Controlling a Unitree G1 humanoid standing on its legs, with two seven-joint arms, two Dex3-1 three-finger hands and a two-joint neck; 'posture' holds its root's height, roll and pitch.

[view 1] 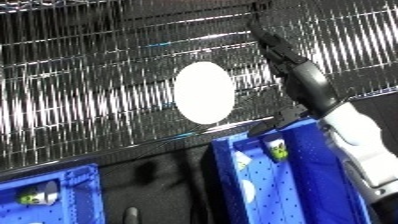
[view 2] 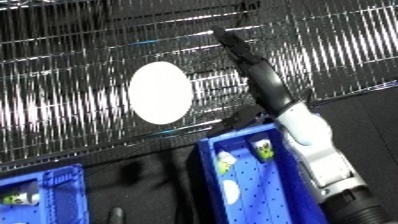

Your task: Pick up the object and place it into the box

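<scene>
Bins first, taking the wire shelf (view 1: 89,90) as landmark: below its front edge at far left sits a blue perforated bin (view 1: 75,187), and further right a second blue bin (view 2: 258,185) holding small pale items. On the shelf itself lies a white oval object (view 1: 204,92), smooth and glossy; probably light, rigid and slippery, best pinched across its narrow width. Right of it the right hand (view 2: 244,57) reaches over the chrome wires with fingers straight, holding nothing, just beside the object.
</scene>
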